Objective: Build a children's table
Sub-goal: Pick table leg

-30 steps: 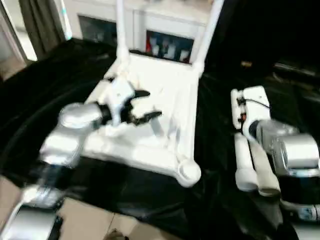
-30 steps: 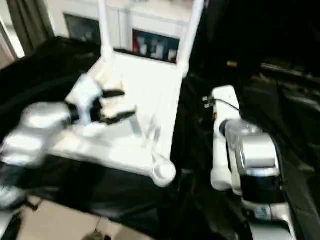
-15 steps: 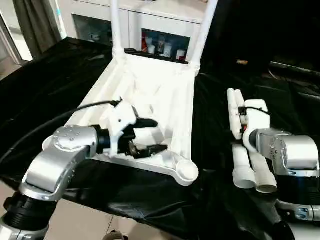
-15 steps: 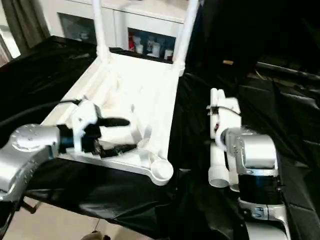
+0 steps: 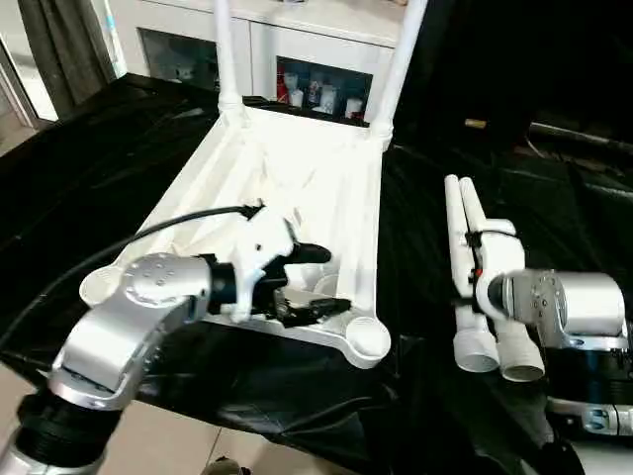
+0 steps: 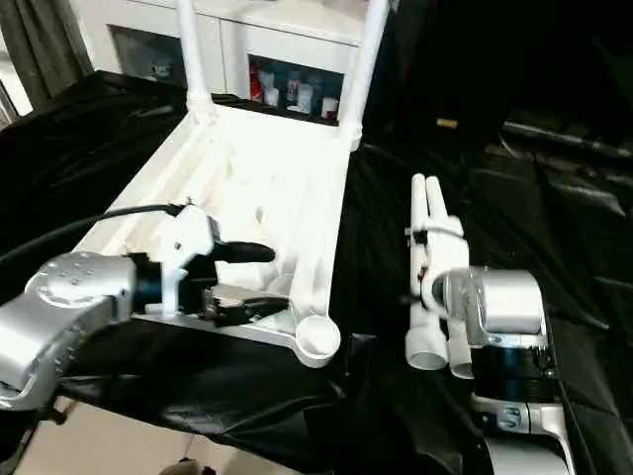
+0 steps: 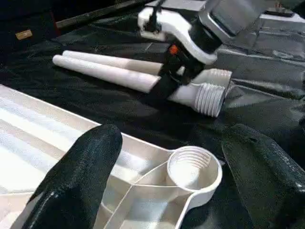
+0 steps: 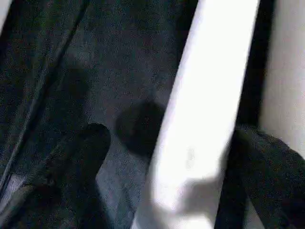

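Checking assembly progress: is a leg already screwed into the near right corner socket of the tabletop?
No: the corner socket stands open with bare threads inside, while two loose legs lie on the black cloth beside the tabletop.

Table top (image 5: 297,188) lies upside down on the black-draped work surface (image 5: 99,168), ribbed underside up. Two legs stand upright in its far corner sockets: one (image 5: 226,54) at the far-left corner, one (image 5: 401,59) at the far-right. Near-right socket (image 5: 368,338) is bare and open, close to the surface's near edge; near-left socket (image 5: 99,285) likewise bare. Left gripper (image 5: 321,282) sits over the top's near edge, fingers spread, pointing toward the near-right socket. Two loose legs (image 5: 465,257) lie side by side on the cloth to the right of the top, wide ends toward the near edge. Right gripper (image 5: 482,272) is down over them; whether it touches them can't be told.
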Robot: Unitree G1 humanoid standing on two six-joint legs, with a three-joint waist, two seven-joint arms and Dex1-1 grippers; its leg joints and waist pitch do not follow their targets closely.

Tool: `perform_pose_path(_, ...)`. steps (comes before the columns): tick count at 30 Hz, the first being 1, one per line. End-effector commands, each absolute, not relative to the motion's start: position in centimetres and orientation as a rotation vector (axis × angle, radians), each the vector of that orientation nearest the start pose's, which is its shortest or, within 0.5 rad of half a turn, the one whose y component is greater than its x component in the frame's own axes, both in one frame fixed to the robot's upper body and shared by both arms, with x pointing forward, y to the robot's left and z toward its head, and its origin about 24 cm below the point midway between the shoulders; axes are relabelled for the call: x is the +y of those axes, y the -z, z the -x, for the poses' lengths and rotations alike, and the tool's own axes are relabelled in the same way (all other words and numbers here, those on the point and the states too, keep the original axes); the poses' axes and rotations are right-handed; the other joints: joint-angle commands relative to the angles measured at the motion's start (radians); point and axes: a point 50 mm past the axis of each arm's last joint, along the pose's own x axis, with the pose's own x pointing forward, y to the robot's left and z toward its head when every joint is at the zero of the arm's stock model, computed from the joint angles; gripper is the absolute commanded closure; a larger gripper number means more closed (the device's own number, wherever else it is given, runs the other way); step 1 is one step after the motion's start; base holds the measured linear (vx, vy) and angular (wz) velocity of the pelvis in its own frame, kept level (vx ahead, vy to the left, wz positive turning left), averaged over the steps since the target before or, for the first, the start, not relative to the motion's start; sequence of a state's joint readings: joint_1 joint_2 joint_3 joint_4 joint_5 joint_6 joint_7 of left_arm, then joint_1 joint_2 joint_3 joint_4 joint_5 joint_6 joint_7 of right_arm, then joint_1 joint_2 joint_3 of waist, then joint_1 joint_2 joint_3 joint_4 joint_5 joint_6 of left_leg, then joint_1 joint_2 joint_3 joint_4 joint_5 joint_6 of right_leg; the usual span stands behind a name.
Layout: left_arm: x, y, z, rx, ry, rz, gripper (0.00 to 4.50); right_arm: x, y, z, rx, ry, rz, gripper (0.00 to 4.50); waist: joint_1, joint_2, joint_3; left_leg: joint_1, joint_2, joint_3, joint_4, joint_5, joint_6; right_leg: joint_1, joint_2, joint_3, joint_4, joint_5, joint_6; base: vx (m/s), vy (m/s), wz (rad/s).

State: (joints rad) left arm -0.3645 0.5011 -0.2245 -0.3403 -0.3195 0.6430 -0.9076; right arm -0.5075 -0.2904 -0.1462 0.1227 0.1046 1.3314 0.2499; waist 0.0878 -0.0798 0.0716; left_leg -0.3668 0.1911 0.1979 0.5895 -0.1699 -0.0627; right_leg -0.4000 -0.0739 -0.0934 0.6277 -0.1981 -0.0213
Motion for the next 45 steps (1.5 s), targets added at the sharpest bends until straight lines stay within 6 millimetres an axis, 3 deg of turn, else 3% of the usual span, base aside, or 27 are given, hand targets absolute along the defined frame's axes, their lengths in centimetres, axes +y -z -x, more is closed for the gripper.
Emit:
perform_pose_path(1, 10.7, -13.7, -25.5, 0.18, 1.233, -0.282, 0.53, -21.0, -5.7, -29.8, 0.958, -0.081, -0.05, 0.38, 0.0, -0.001, -0.063, 0.018, 0.045, -0.023, -0.07, -0.164, -0.061, 0.043, -0.078, 0.068, -0.085, -0.281, -0.077, 0.0, 0.0, 0.0)
perform_pose_path(2, 10.7, -13.8, -25.5, 0.179, 1.231, -0.28, 0.53, -21.0, -5.5, -29.7, 0.968, -0.081, -0.051, 0.47, -0.001, -0.003, -0.064, 0.017, 0.045, -0.023, -0.07, -0.156, -0.064, 0.044, -0.077, 0.068, -0.083, -0.262, -0.078, 0.0, 0.0, 0.0)
perform_pose_path(3, 10.6, -13.8, -25.4, 0.178, 1.23, -0.277, 0.53, -21.1, -5.4, -29.7, 0.975, -0.083, -0.052, 0.58, -0.002, -0.012, -0.063, 0.015, 0.045, -0.023, -0.07, -0.152, -0.064, 0.044, -0.076, 0.068, -0.083, -0.252, -0.078, 0.0, 0.0, 0.0)
perform_pose_path(5, 10.6, -13.8, -25.2, 0.185, 1.228, -0.267, 0.53, -21.2, -5.1, -29.6, 0.988, -0.083, -0.053, 0.78, 0.0, -0.015, -0.065, 0.015, 0.044, -0.021, -0.068, -0.146, -0.061, 0.046, -0.078, 0.069, -0.082, -0.253, -0.079, 0.0, 0.0, 0.0)
perform_pose_path(10, 10.8, -13.6, -24.8, 0.208, 1.227, -0.267, 0.53, -21.2, -4.4, -29.6, 1.004, -0.081, -0.06, 1.2, 0.003, -0.015, -0.067, 0.016, 0.044, -0.022, -0.067, -0.143, -0.064, 0.044, -0.078, 0.068, -0.082, -0.263, -0.073, 0.0, 0.0, 0.0)
perform_pose_path(15, 11.0, -13.9, -25.1, 0.203, 1.206, -0.286, 0.53, -21.0, -4.1, -29.9, 1.003, -0.087, -0.091, 1.59, 0.006, -0.022, -0.064, 0.016, 0.044, -0.024, -0.069, -0.162, -0.071, 0.042, -0.078, 0.067, -0.083, -0.272, -0.066, 0.0, 0.0, 0.0)
perform_pose_path(16, 11.0, -14.0, -25.1, 0.202, 1.202, -0.288, 0.53, -21.0, -4.1, -30.0, 1.0, -0.088, -0.093, 1.69, 0.006, -0.019, -0.064, 0.018, 0.044, -0.025, -0.07, -0.169, -0.076, 0.041, -0.078, 0.066, -0.082, -0.274, -0.067, 0.0, 0.0, 0.0)
perform_pose_path(19, 11.3, -14.0, -25.3, 0.198, 1.182, -0.3, 0.53, -20.5, -4.3, -30.5, 0.975, -0.094, -0.108, 2.03, 0.004, -0.024, -0.066, 0.018, 0.045, -0.026, -0.069, -0.183, -0.087, 0.041, -0.078, 0.065, -0.082, -0.273, -0.067, 0.0, 0.0, 0.0)
perform_pose_path(27, 11.2, -13.9, -26.4, 0.187, 1.147, -0.281, 0.53, -20.1, -5.0, -31.1, 0.913, -0.091, -0.147, 2.59, 0.004, -0.023, -0.072, 0.017, 0.042, -0.025, -0.066, -0.171, -0.089, 0.044, -0.076, 0.066, -0.08, -0.252, -0.069, 0.0, 0.0, 0.0)
perform_pose_path(29, 11.1, -13.9, -27.5, 0.165, 1.105, -0.267, 0.53, -20.2, -5.3, -31.3, 0.838, -0.071, -0.183, 2.61, 0.004, -0.003, -0.073, 0.019, 0.042, -0.026, -0.067, -0.175, -0.095, 0.042, -0.075, 0.067, -0.079, -0.235, -0.069, 0.0, 0.0, 0.0)
perform_pose_path(30, 11.1, -13.9, -27.5, 0.165, 1.105, -0.267, 0.53, -20.2, -5.3, -31.3, 0.838, -0.071, -0.183, 2.62, 0.002, -0.009, -0.073, 0.019, 0.041, -0.023, -0.066, -0.18, -0.095, 0.041, -0.074, 0.067, -0.083, -0.232, -0.066, 0.0, 0.0, 0.0)
perform_pose_path(32, 11.0, -14.0, -27.9, 0.151, 1.083, -0.233, 0.53, -20.3, -5.6, -31.5, 0.783, -0.058, -0.211, 2.63, 0.003, -0.01, -0.076, 0.019, 0.043, -0.026, -0.065, -0.179, -0.098, 0.045, -0.075, 0.065, -0.076, -0.206, -0.08, 0.0, 0.0, 0.0)
perform_pose_path(33, 10.9, -14.2, -28.5, 0.14, 1.053, -0.186, 0.53, -20.4, -6.1, -31.6, 0.715, -0.061, -0.252, 2.64, 0.004, 0.005, -0.078, 0.021, 0.043, -0.024, -0.065, -0.184, -0.101, 0.044, -0.074, 0.067, -0.079, -0.171, -0.088, 0.0, 0.0, 0.0)
perform_pose_path(34, 10.7, -14.3, -29.1, 0.131, 1.02, -0.139, 0.53, -20.2, -6.6, -31.6, 0.622, -0.097, -0.314, 2.64, 0.003, -0.002, -0.078, 0.02, 0.043, -0.025, -0.064, -0.178, -0.099, 0.046, -0.073, 0.066, -0.073, -0.153, -0.096, 0.0, 0.0, 0.0)
perform_pose_path(35, 10.2, -14.4, -29.9, 0.122, 0.987, -0.08, 0.53, -20.1, -7.2, -31.3, 0.535, -0.148, -0.376, 2.64, 0.005, 0.02, -0.077, 0.022, 0.042, -0.023, -0.065, -0.2, -0.094, 0.044, -0.073, 0.066, -0.082, -0.138, -0.104, 0.0, 0.0, 0.0)
perform_pose_path(36, 10.1, -14.4, -30.1, 0.12, 0.979, -0.064, 0.53, -20.1, -7.4, -31.2, 0.512, -0.162, -0.391, 2.64, 0.002, 0.017, -0.077, 0.018, 0.041, -0.025, -0.063, -0.208, -0.09, 0.049, -0.074, 0.065, -0.077, -0.137, -0.11, 0.0, 0.0, 0.0)
perform_pose_path(37, 9.6, -14.4, -30.6, 0.115, 0.958, -0.021, 0.53, -20.0, -7.8, -30.8, 0.448, -0.203, -0.433, 2.64, 0.009, 0.01, -0.08, 0.02, 0.04, -0.024, -0.06, -0.208, -0.069, 0.051, -0.075, 0.065, -0.08, -0.155, -0.109, 0.0, 0.0, 0.0)
perform_pose_path(38, 8.7, -14.9, -31.5, 0.097, 0.949, 0.061, 0.53, -19.8, -8.5, -30.3, 0.379, -0.285, -0.499, 2.64, 0.013, 0.017, -0.079, 0.012, 0.038, -0.024, -0.06, -0.189, -0.048, 0.058, -0.079, 0.065, -0.083, -0.167, -0.111, 0.0, 0.0, 0.0)
perform_pose_path(39, 8.7, -14.9, -31.5, 0.097, 0.949, 0.061, 0.53, -19.8, -8.5, -30.3, 0.379, -0.285, -0.499, 2.64, 0.017, 0.016, -0.079, 0.016, 0.037, -0.019, -0.056, -0.192, -0.034, 0.054, -0.078, 0.067, -0.09, -0.175, -0.107, 0.0, 0.0, 0.0)
perform_pose_path(40, 7.8, -15.3, -32.0, 0.085, 0.951, 0.136, 0.53, -19.6, -9.1, -29.8, 0.329, -0.358, -0.552, 2.64, 0.018, 0.017, -0.081, 0.01, 0.04, -0.025, -0.06, -0.167, -0.024, 0.062, -0.079, 0.064, -0.083, -0.169, -0.113, 0.0, 0.0, 0.0)
perform_pose_path(41, 7.1, -15.7, -32.6, 0.078, 0.961, 0.205, 0.53, -19.4, -9.8, -29.3, 0.274, -0.441, -0.607, 2.64, 0.02, 0.017, -0.082, 0.009, 0.038, -0.023, -0.058, -0.16, -0.017, 0.06, -0.077, 0.064, -0.086, -0.164, -0.113, 0.0, 0.0, 0.0)
perform_pose_path(42, 6.3, -16.2, -33.2, 0.076, 0.98, 0.269, 0.53, -19.2, -10.5, -28.8, 0.216, -0.533, -0.673, 2.64, 0.025, 0.053, -0.082, 0.012, 0.037, -0.026, -0.056, -0.168, -0.014, 0.058, -0.077, 0.063, -0.088, -0.151, -0.121, 0.0, 0.0, 0.0)
perform_pose_path(43, 5.9, -16.4, -33.6, 0.08, 0.997, 0.304, 0.53, -19.0, -10.9, -28.5, 0.179, -0.596, -0.718, 2.64, 0.028, 0.053, -0.082, 0.013, 0.037, -0.029, -0.056, -0.189, -0.007, 0.061, -0.077, 0.059, -0.089, -0.157, -0.128, 0.0, 0.0, 0.0)
perform_pose_path(44, 5.9, -16.4, -33.6, 0.08, 0.997, 0.304, 0.53, -19.0, -10.9, -28.5, 0.179, -0.596, -0.718, 2.64, 0.025, 0.042, -0.084, 0.011, 0.036, -0.026, -0.057, -0.187, 0.004, 0.063, -0.074, 0.058, -0.095, -0.156, -0.127, 0.0, 0.0, 0.0)
perform_pose_path(45, 5.4, -16.7, -33.8, 0.086, 1.022, 0.337, 0.53, -18.8, -11.2, -28.2, 0.155, -0.655, -0.748, 2.64, 0.028, 0.054, -0.085, 0.006, 0.037, -0.032, -0.058, -0.158, 0.008, 0.068, -0.078, 0.056, -0.085, -0.144, -0.135, 0.0, 0.0, 0.0)
